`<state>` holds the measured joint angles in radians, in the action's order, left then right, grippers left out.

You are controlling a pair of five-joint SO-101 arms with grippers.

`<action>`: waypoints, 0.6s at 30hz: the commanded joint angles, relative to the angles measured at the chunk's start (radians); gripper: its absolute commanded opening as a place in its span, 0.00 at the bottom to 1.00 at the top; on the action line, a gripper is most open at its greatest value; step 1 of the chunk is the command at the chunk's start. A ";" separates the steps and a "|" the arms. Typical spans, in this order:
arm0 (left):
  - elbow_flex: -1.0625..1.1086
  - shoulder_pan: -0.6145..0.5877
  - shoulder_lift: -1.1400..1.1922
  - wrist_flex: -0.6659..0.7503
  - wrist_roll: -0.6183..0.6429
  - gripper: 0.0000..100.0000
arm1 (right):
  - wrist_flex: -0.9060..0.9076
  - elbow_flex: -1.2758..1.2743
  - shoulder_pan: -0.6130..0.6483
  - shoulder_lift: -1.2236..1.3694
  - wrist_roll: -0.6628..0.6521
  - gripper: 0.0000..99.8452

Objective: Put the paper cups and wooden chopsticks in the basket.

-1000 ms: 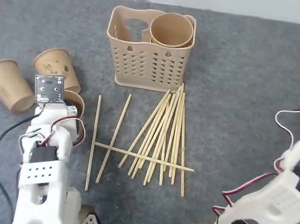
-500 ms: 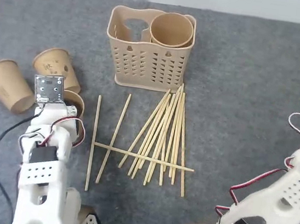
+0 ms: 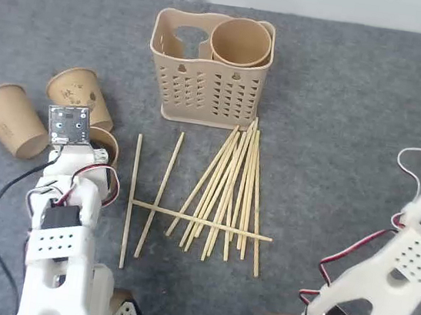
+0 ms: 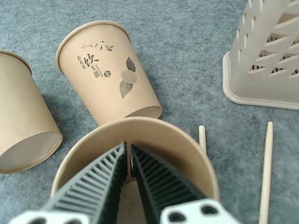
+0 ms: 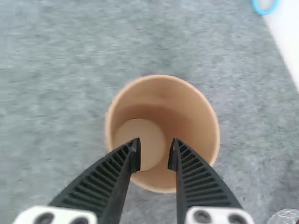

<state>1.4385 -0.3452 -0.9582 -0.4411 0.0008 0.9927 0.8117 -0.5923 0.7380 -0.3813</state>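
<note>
The beige basket (image 3: 209, 80) stands at the back of the grey mat with one paper cup (image 3: 241, 43) inside it. In front of it lies a loose heap of wooden chopsticks (image 3: 225, 190). Two cups (image 3: 83, 94) (image 3: 10, 119) lie on their sides at the left. A third cup (image 4: 159, 128) lies with its mouth toward my left gripper (image 4: 127, 148), whose shut fingers reach into the opening. At the far right, my right gripper (image 5: 154, 150) stands open at the mouth of another cup (image 5: 187, 116); nothing is clamped.
Two single chopsticks (image 3: 131, 194) (image 3: 161, 190) lie apart, left of the heap. A blue object (image 5: 264, 5) and a white surface (image 5: 289, 32) border the mat beyond the right cup. Bare mat stretches between the heap and the right arm (image 3: 398, 268).
The right arm has swung outward toward the right edge of the table, and the cup seen there earlier is now mostly out of view. The left arm has kept still.
</note>
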 commanded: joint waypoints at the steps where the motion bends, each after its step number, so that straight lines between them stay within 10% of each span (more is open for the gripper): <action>1: -0.004 0.000 0.029 0.009 -0.011 0.02 | 0.081 0.118 0.008 -0.030 0.058 0.12; 18: -0.004 0.000 0.029 0.009 -0.011 0.03 | 0.131 0.210 -0.119 0.088 0.097 0.12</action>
<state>1.4385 -0.3452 -0.9582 -0.4411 0.0008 1.1538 0.9651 -0.6935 0.8255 -0.3000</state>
